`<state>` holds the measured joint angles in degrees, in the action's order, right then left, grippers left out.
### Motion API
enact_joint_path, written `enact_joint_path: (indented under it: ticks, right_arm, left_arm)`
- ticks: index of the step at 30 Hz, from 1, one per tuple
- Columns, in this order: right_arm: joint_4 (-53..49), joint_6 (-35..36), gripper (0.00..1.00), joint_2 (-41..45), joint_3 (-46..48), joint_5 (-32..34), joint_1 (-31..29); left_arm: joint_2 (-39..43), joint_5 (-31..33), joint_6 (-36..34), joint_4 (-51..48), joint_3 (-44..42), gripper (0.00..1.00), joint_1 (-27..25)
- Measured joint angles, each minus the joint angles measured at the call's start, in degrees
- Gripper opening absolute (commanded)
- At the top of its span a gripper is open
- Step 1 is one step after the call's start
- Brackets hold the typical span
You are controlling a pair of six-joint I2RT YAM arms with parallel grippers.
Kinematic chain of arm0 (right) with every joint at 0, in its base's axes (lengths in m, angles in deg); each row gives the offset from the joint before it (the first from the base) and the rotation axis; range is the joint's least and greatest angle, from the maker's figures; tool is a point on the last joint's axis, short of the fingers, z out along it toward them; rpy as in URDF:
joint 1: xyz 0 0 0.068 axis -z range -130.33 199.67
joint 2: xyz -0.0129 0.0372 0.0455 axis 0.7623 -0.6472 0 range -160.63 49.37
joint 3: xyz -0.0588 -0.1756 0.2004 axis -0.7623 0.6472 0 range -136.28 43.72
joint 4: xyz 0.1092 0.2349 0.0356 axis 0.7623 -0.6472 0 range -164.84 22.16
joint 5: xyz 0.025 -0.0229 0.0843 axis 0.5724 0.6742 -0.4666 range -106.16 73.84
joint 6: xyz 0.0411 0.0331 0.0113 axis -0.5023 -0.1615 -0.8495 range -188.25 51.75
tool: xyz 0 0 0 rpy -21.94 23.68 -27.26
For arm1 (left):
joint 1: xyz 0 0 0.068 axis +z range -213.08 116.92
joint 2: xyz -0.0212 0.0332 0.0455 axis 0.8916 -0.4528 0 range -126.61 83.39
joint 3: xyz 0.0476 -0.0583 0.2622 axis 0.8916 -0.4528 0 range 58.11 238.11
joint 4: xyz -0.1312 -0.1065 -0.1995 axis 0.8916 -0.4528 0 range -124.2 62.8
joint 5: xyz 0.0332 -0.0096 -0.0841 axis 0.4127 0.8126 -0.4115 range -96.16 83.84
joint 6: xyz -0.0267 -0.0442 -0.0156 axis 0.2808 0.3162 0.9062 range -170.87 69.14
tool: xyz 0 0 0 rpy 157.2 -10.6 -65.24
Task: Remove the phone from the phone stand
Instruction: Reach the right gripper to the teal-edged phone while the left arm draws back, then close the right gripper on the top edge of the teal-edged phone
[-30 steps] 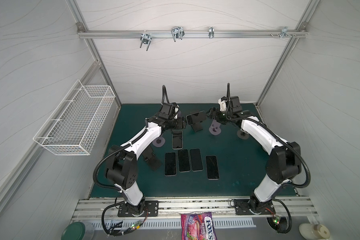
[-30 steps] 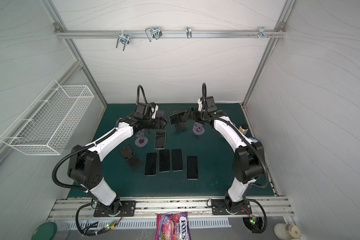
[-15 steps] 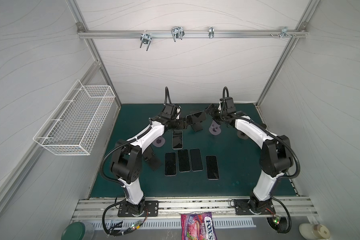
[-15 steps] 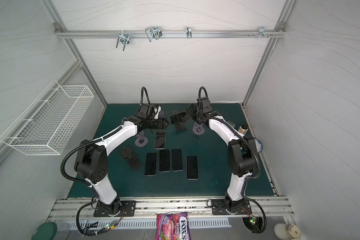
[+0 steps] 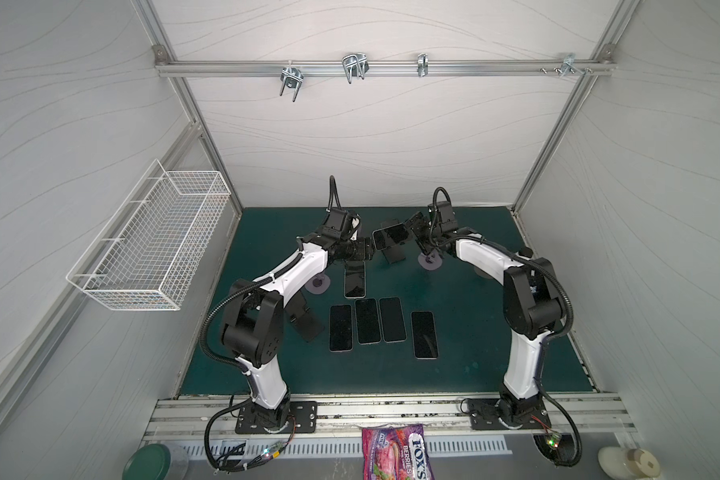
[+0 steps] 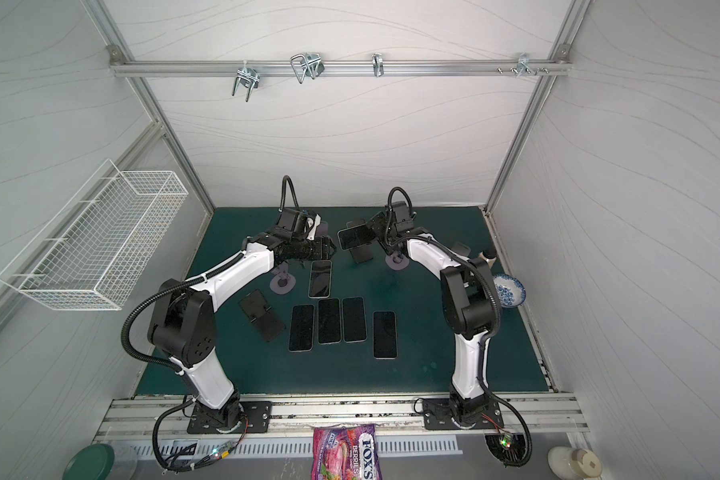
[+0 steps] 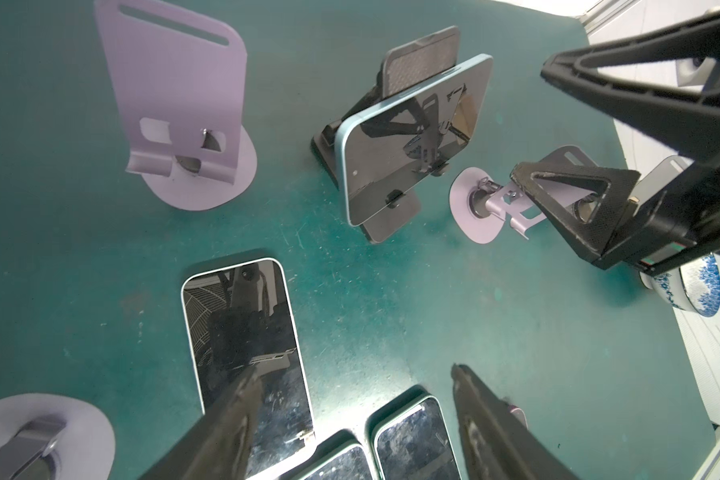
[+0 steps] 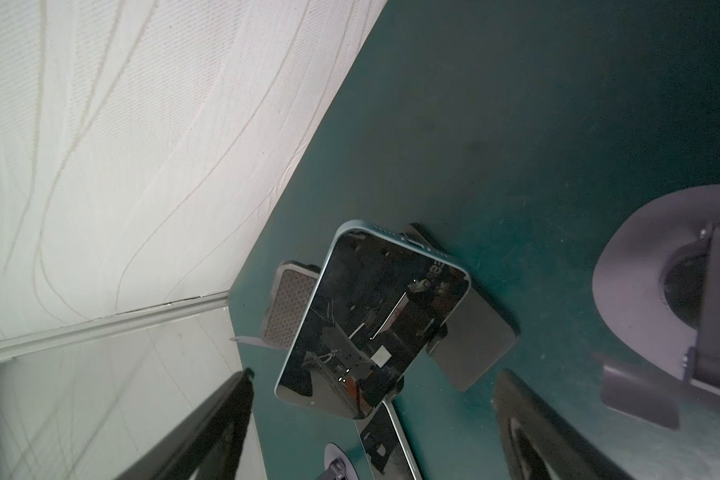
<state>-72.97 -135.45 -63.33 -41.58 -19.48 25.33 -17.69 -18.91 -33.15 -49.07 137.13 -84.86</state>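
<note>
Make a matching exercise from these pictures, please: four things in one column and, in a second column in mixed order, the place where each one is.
Things
1. blue-edged phone
2. white wire basket
3. FOX'S candy bag
4. blue-and-white bowl

Places
A. on the front ledge, off the green mat
B. leaning sideways on the black phone stand
C. hanging on the side wall
D. by the mat's right edge in a top view

Pairs: 1-B, 2-C, 3-A, 4-D

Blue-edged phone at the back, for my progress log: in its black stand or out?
In: the blue-edged phone leans on the black stand, lower edge against its lip.
</note>
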Motion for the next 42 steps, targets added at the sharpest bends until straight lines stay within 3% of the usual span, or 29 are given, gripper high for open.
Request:
enact_joint_path:
  ticks: [19,42]
  right_arm:
    - [5.2,-9.5,0.92,-5.4,-1.7,2.4,-0.3]
    - [6.8,-13.0,0.89,-8.2,-2.4,3.3,-0.3]
  left_arm:
    - [0.0,0.0,0.0,-1.8,0.0,0.74,0.9]
    - [0.0,-0.2,0.7,-2.2,0.9,0.74,1.8]
